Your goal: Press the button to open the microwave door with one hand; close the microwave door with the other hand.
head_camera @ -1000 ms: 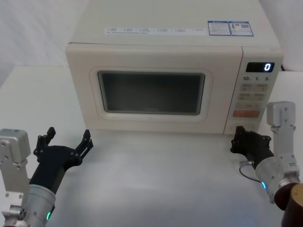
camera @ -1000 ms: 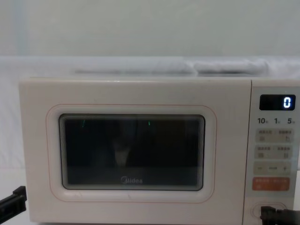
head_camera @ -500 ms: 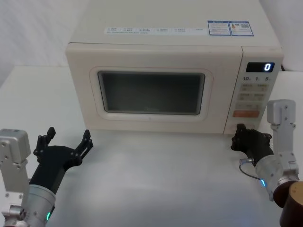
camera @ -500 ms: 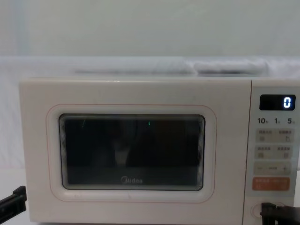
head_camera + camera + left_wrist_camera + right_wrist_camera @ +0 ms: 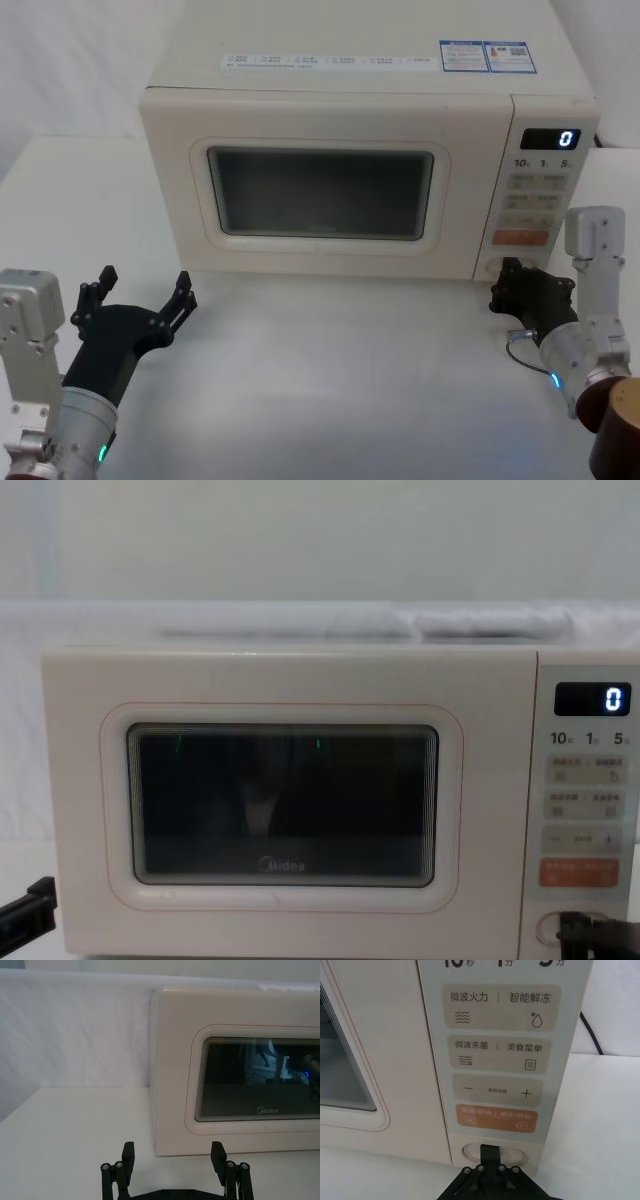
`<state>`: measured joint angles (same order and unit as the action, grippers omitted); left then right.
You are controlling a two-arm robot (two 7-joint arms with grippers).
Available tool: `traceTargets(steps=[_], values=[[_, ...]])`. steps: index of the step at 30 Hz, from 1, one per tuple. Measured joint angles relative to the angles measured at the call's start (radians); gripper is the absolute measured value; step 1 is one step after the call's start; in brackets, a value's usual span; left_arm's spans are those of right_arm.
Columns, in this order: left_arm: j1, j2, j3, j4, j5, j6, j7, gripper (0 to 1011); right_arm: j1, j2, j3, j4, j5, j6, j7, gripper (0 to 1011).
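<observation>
The cream microwave stands at the back of the table with the microwave door point(image 5: 310, 190) flush and closed, its dark window and Midea logo showing on the microwave door point(image 5: 280, 800). The button point(image 5: 512, 1153) is the oval at the bottom of the control strip, below the orange key. My right gripper point(image 5: 490, 1149) is shut, and its joined fingertips sit against the middle of that oval. From above, the right gripper point(image 5: 505, 282) meets the button point(image 5: 491, 268) at the strip's lower end. My left gripper point(image 5: 138, 298) hovers open in front of the door's left corner, apart from it, and the left gripper point(image 5: 173, 1159) holds nothing.
The control strip point(image 5: 540, 200) carries a lit display reading 0 and pale keys. A black cable point(image 5: 592, 1035) runs behind the microwave on the right. A brown round object point(image 5: 620, 430) sits at the near right corner. White tabletop point(image 5: 330, 370) lies in front.
My right gripper has crept slightly forward onto the button. The left arm has stayed put and the door still looks closed.
</observation>
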<state>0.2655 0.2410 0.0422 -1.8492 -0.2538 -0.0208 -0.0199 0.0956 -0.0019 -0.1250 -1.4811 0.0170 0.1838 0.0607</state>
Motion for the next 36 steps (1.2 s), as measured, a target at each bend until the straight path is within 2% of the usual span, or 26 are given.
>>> traceTargets(steps=[19, 36], values=[[0.000, 0.000, 0.000, 0.000, 0.000, 0.000, 0.000, 1001, 0.015, -0.006, 0.008, 0.028, -0.001, -0.013, 0.000, 0], [0.000, 0.000, 0.000, 0.000, 0.000, 0.000, 0.000, 1001, 0.060, -0.016, 0.008, 0.097, -0.005, -0.040, -0.007, 0]])
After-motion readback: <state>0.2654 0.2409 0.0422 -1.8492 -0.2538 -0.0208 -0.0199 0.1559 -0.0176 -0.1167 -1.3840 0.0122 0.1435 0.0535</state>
